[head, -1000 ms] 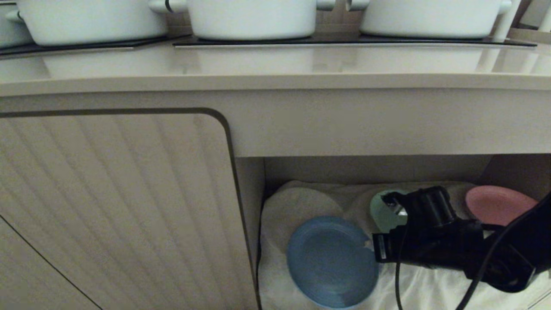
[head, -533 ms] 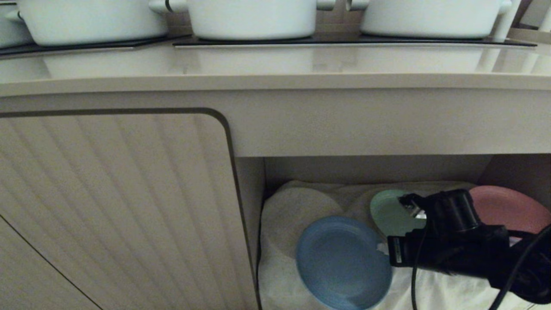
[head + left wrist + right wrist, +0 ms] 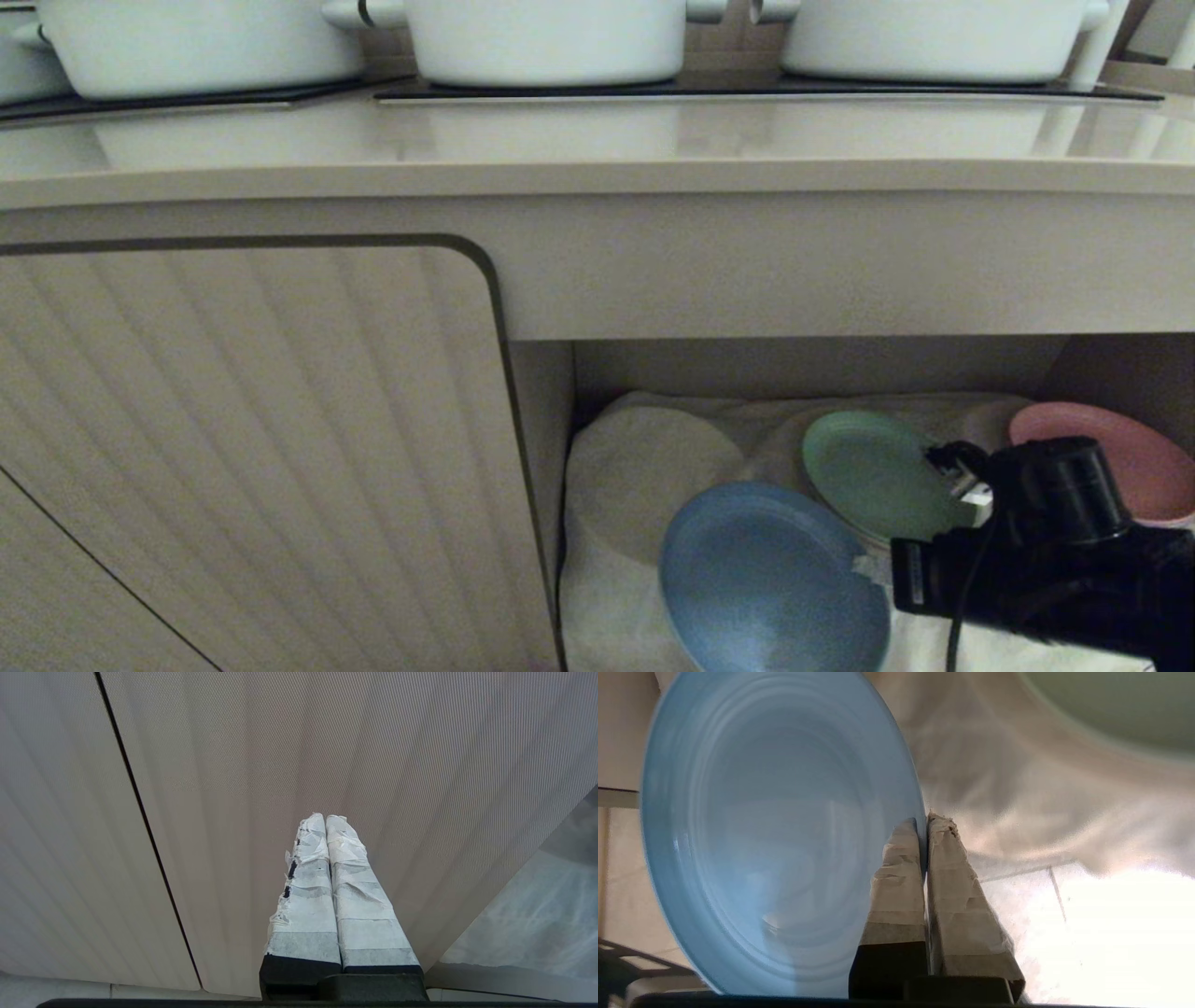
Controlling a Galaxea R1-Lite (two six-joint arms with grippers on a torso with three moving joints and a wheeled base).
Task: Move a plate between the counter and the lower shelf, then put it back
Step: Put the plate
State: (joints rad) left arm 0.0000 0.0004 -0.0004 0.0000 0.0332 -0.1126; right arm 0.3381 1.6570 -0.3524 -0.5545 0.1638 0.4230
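Change: since a second ago the right gripper (image 3: 873, 567) has drawn the plate (image 3: 773, 583) outward and rightward, uncovering more of the green plate (image 3: 878, 476).
Grip: right gripper clamped on the plate's rim, one finger on each face; the plate hangs tilted over the lower shelf (image 3: 644, 467), not yet clear of it.
Left gripper (image 3: 325, 820): fingers together, parked facing the ribbed cabinet door (image 3: 252, 448).
Handling: likely stiff, light and smooth; an edge pinch could let it swing or slip.
Surroundings: green plate just behind the gripper, pink plate (image 3: 1116, 462) beyond.
Obstacle: the table (image 3: 597, 140) overhangs above, carrying white pots (image 3: 551, 37).
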